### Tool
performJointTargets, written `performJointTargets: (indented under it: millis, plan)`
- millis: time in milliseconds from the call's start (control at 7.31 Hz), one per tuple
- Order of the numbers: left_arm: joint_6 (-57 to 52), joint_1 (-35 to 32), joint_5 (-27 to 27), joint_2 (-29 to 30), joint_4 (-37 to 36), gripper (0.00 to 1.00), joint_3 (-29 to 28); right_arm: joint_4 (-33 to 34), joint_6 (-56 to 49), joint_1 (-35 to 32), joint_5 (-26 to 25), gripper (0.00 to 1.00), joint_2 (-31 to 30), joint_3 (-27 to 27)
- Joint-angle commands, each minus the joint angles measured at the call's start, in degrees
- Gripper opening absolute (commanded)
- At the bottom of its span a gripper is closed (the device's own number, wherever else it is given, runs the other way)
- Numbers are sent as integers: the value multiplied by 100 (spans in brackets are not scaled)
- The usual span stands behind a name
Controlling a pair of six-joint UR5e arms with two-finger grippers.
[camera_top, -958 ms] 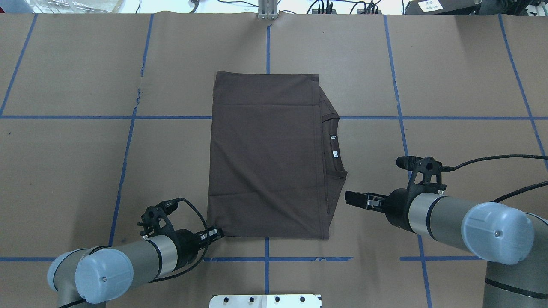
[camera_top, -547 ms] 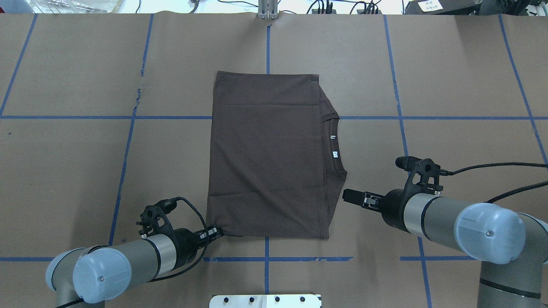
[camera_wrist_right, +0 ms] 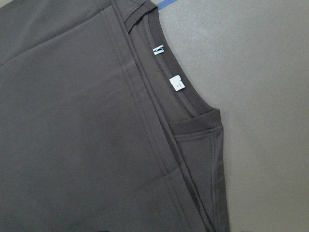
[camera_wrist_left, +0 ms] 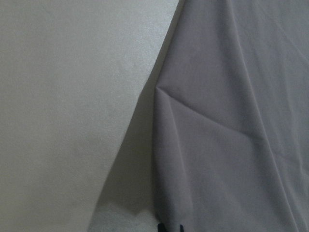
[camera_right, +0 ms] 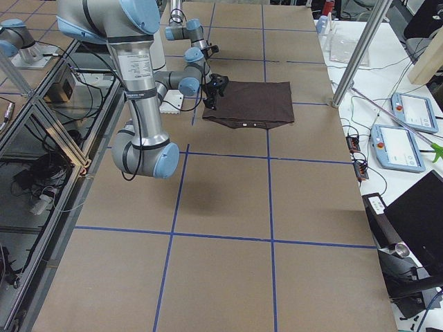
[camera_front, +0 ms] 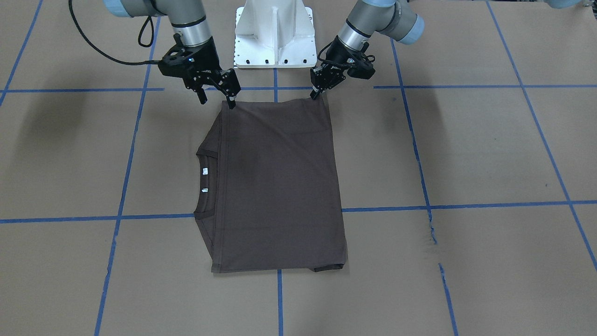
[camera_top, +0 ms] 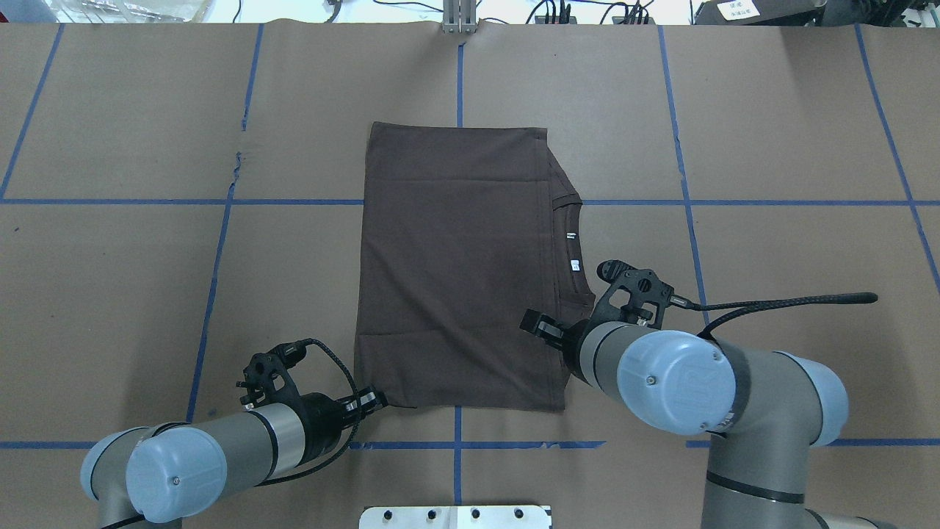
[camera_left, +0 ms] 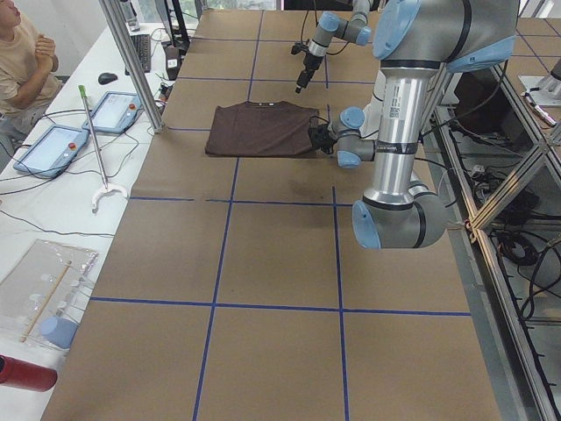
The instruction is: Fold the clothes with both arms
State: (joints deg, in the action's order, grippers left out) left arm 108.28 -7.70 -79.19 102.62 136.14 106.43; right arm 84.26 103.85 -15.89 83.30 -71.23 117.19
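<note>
The dark brown T-shirt (camera_top: 455, 272) lies folded flat on the brown paper table, its collar and white tags (camera_wrist_right: 176, 83) facing the robot's right. My left gripper (camera_top: 373, 400) sits low at the shirt's near left corner, shut on that corner; the front-facing view shows the left gripper (camera_front: 319, 94) pinching the cloth. The left wrist view is half filled with fabric (camera_wrist_left: 231, 121) rising from the fingertips. My right gripper (camera_front: 218, 101) hovers open above the near right corner, below the collar, holding nothing. From overhead, the right gripper (camera_top: 534, 323) overlaps the shirt's right edge.
The white pedestal base (camera_front: 274, 32) stands at the near table edge between the arms. Blue tape lines cross the paper. A metal post (camera_left: 131, 61), tablets and a seated person (camera_left: 22, 53) are along the far side.
The right arm has swung inward from beside the shirt to over its near right part. The left gripper has kept its place at the near left corner.
</note>
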Motion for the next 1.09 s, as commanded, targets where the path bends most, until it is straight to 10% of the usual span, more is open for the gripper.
performJointTargets:
  millis: [0,958]
  plan:
    - [0,5,0,21,0,0,36,213,-66,173,-51,93,92,-362]
    - [0,23,-18,21,0,0,36,196,-93,472,-332,59,163,-653]
